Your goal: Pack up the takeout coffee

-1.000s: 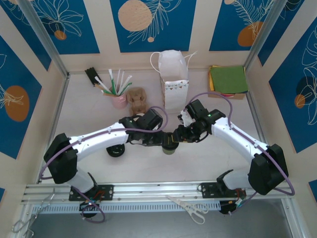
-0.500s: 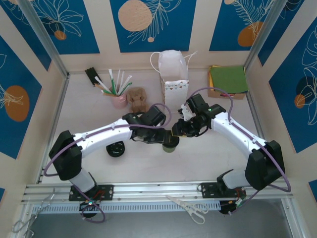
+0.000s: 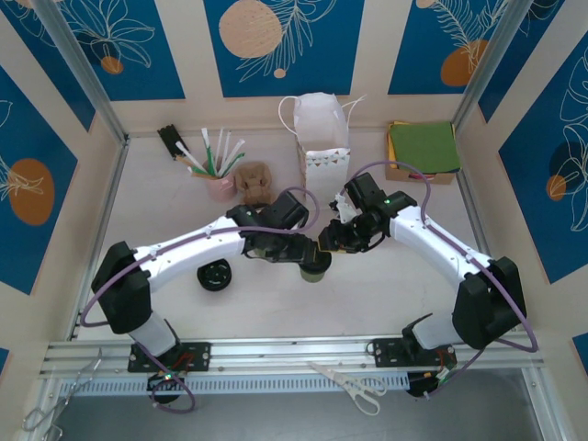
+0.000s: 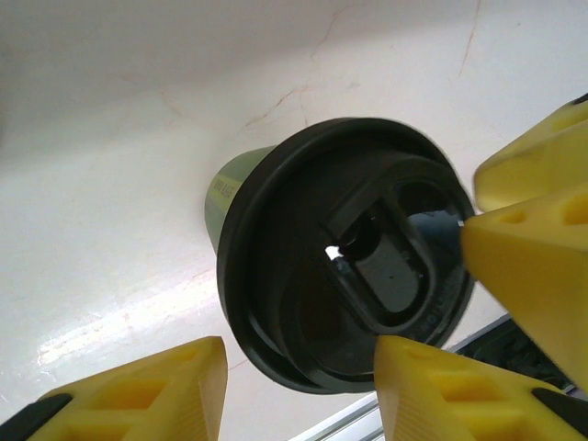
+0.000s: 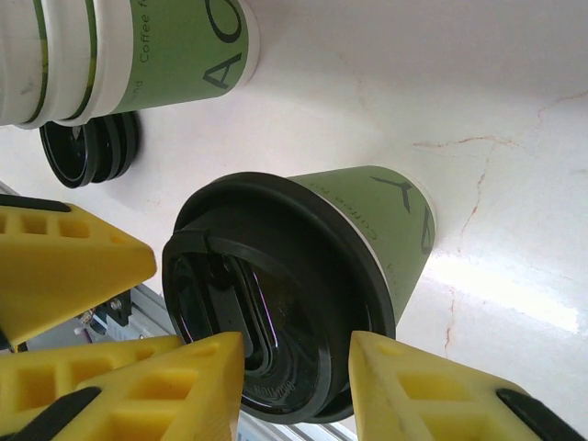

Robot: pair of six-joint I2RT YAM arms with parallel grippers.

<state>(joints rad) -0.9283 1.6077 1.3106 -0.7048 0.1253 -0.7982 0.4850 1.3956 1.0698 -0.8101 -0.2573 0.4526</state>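
Note:
The takeout coffee (image 3: 315, 266), a dark olive-green cup (image 5: 390, 220) with a black lid (image 4: 344, 276), stands on the table in front of the white bag (image 3: 322, 147). My left gripper (image 3: 303, 257) comes in from the left and is open; its yellow fingers (image 4: 138, 395) stand apart over the near rim of the lid, around the gripper's midpoint (image 4: 299, 367). My right gripper (image 3: 331, 243) comes in from the right, also open (image 5: 296, 358), its fingers (image 5: 413, 386) on either side of the lid's (image 5: 276, 294) lower rim. Each wrist view shows the other gripper's yellow fingers close by.
A stack of lidless green cups (image 5: 138, 46) and black lids (image 5: 87, 147) lie left of the cup. The black lids sit in a stack. At the back are a pink cup of straws (image 3: 219, 184), a brown toy (image 3: 255, 181) and green napkins (image 3: 424, 147).
Both grippers and the cup between them have shifted slightly away from the table's near edge. In the last half second almost nothing has moved.

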